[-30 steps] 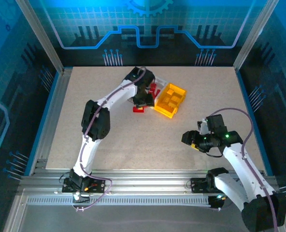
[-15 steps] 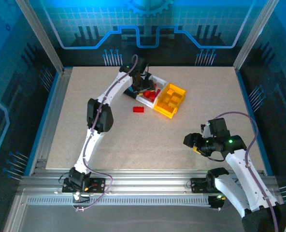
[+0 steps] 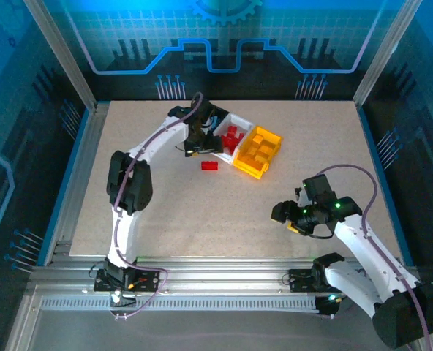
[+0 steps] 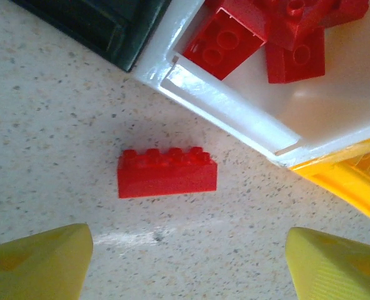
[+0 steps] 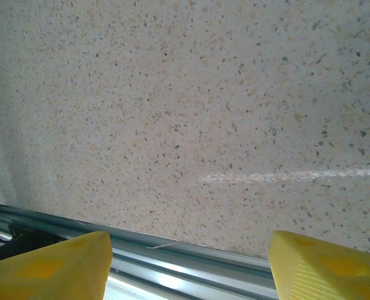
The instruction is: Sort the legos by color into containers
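Note:
A single red lego (image 4: pixel 166 173) lies on the table just in front of the containers, also seen from above as the red lego (image 3: pixel 210 165). My left gripper (image 4: pixel 188 262) hovers over it, open and empty, its yellow fingertips (image 4: pixel 38 259) wide apart. In the top view the left gripper (image 3: pixel 196 144) sits at the near-left side of the bins. The white bin (image 4: pixel 229 112) holds several red legos (image 4: pixel 235 37). The yellow-orange bin (image 3: pixel 258 152) holds yellow legos. A corner of the black bin (image 4: pixel 104 25) shows. My right gripper (image 3: pixel 284 213) is open and empty over bare table.
The table's near edge and metal rail (image 5: pixel 172 256) lie just under the right gripper (image 5: pixel 188 265). The left arm's forearm (image 3: pixel 162 135) reaches across the table's left half. Frame posts stand at the table's corners.
The left gripper has opened wide and moved from over the bins to their near-left side. The right arm has barely moved.

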{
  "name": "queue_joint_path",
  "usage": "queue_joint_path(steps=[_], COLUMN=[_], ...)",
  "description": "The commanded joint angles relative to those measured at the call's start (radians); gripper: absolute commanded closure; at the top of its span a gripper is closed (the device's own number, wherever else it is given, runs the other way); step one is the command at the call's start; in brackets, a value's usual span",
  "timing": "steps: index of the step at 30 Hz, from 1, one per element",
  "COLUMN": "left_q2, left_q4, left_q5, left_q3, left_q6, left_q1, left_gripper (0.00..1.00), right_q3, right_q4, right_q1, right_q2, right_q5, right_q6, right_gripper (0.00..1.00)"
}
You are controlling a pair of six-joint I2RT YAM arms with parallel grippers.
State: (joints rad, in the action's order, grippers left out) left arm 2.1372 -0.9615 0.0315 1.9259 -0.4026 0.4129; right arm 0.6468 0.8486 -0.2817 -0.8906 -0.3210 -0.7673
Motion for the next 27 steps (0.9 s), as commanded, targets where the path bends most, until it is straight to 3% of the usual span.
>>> queue_joint_path(steps=[1, 12, 27], left_q2=[0.013, 0.095, 0.21], left_q4=[0.007, -0.003, -0.038], left_q5=[-0.042, -0.038, -0.052], left_q3=[-0.036, 0.003, 0.081], left_q6=[0.064, 0.09, 0.036], left_q1=[-0.003, 0.017, 0.06], left_gripper=[0.18, 0.17, 0.14], right_q3=[0.02, 0.022, -0.001], right_q4=[-0.016, -0.022, -0.016], right_q1=[-0.014, -0.019, -0.022], right_q2=[-0.012, -0.076, -0.022], right_q5=[0.013, 0.01, 0.015], right_q6=[-0.01, 0.022, 0.01], right_gripper=[0.31, 0.31, 0.31])
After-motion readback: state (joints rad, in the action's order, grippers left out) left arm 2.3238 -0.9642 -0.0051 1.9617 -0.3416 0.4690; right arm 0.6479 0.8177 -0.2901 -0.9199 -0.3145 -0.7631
